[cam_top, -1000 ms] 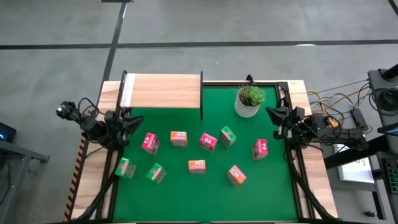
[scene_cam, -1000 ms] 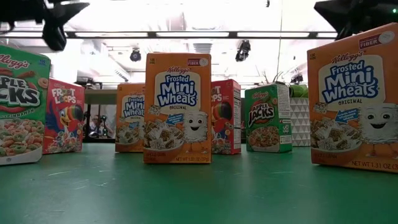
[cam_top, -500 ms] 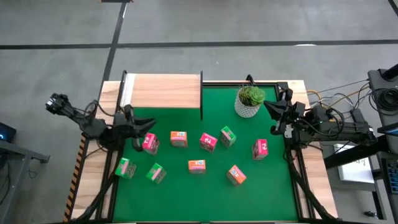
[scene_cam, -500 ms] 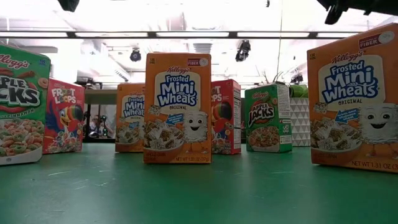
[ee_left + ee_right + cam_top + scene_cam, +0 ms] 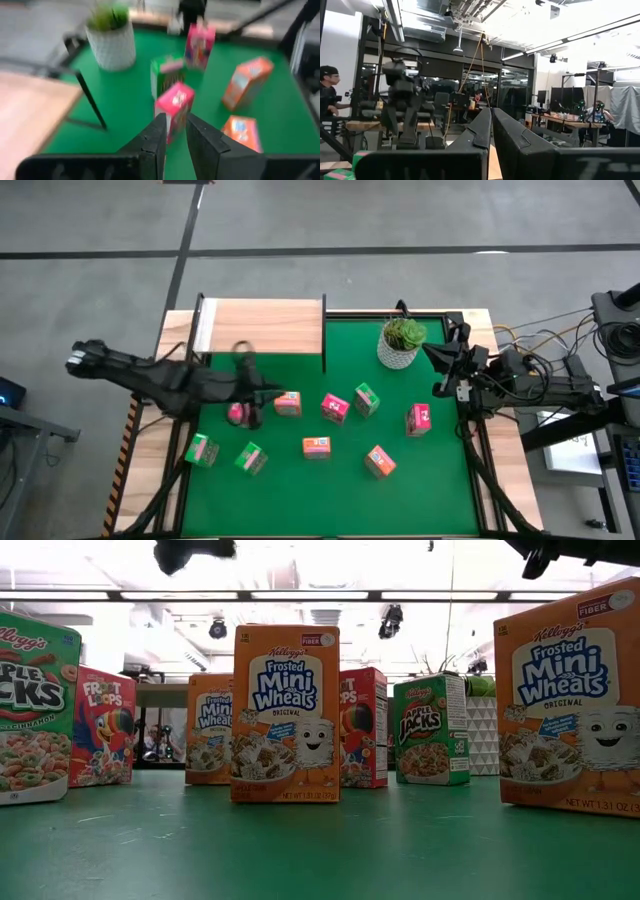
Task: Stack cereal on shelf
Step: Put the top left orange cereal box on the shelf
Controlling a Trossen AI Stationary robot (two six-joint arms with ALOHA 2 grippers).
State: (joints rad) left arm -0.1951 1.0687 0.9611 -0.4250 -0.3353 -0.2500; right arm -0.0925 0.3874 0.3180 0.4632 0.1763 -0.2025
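High view: nine small cereal boxes are seen scattered over the green tabletop [image 5: 440, 500], none of them yet on the shelf [image 5: 262, 325], whose light plank top stands bare at the far left corner. The left gripper [image 5: 243, 385] is stretched out over the left part of the mat, above a pink box [image 5: 237, 414] that lies close in front of the shelf. Its jaws are narrowly parted with nothing between them — in the left wrist view another pink box [image 5: 173, 105] is seen farther off, framed between the two dark fingers [image 5: 152, 142] but not touched. The right gripper [image 5: 440, 370] is held at the right edge of the tabletop, near the plant pot [image 5: 401, 342], with its jaws pressed together and empty.

The boxes are judged to be light, thin cardboard: stiff enough along the edges, but easily dented across the broad printed faces and easily tipped or slid on the mat. In the low view an orange box [image 5: 286, 713] is shown standing upright, tall and narrow. A hold is best taken across the two narrow side walls, near the upper half — there the card is braced by its folds, and the box would hang straight for setting on the plank. A wider spread of the jaws would be needed first.
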